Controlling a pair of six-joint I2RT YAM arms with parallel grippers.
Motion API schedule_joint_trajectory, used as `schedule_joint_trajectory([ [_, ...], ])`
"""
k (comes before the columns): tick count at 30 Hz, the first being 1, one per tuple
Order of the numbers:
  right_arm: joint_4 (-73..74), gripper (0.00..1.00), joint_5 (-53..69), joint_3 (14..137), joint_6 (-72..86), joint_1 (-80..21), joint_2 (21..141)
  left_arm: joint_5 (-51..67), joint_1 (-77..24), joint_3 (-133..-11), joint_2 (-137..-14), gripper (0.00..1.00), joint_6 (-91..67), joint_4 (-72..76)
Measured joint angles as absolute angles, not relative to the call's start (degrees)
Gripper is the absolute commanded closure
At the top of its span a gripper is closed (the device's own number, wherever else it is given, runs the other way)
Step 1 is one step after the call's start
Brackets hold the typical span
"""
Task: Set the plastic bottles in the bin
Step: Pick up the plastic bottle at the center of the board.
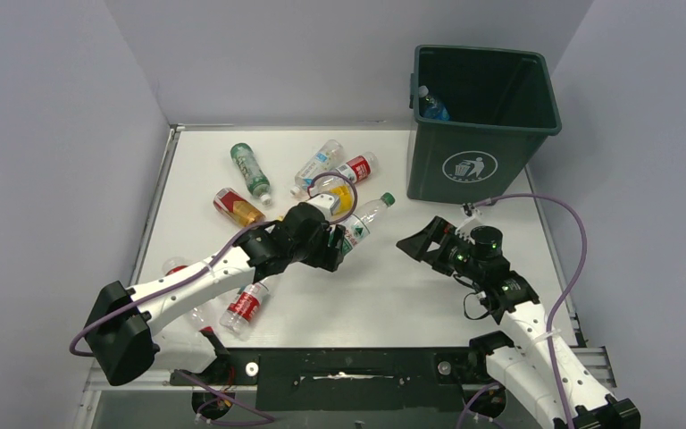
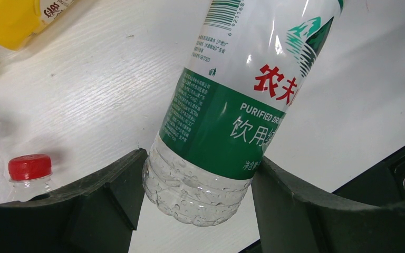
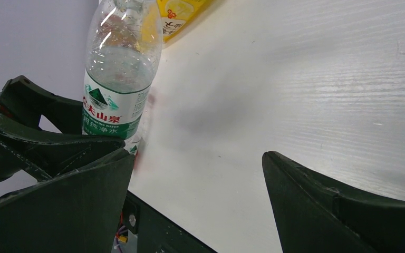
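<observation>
Left tool [image 2: 198, 182] grips bottle [image 2: 232, 105]; bin [image 1: 482, 165] holds blue bottle [image 1: 432, 107].

One bin [image 1: 482, 165] at far right holds one blue bottle [image 1: 432, 107]. Nine more bottles: five far on the table [image 1: 411, 299], namely green bottle [image 1: 250, 170], clear bottle [image 1: 317, 165], red-labelled bottle [image 1: 355, 168], amber bottle [image 1: 237, 207], yellow bottle [image 1: 340, 199]; one green-capped bottle [image 1: 371, 214] held in the left gripper; three near-left bottles [image 1: 244, 307], partly hidden. Two arms: left arm [image 1: 192, 284], right arm [image 1: 536, 335]. Two grippers: left gripper [image 2: 198, 168], right gripper [image 3: 198, 158].

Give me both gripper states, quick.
Left gripper: closed on the green-label bottle.
Right gripper: open, empty.
</observation>
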State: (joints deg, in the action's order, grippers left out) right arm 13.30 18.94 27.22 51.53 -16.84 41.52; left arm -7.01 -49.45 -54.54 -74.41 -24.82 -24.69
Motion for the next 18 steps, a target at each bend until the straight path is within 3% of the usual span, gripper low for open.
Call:
schedule_joint_trajectory([
  [18, 13.3, 0.02, 18.3, 27.2, 51.5, -17.7, 42.2, -7.0, -49.5, -54.3, -74.4, 0.49, -24.8, -24.6],
])
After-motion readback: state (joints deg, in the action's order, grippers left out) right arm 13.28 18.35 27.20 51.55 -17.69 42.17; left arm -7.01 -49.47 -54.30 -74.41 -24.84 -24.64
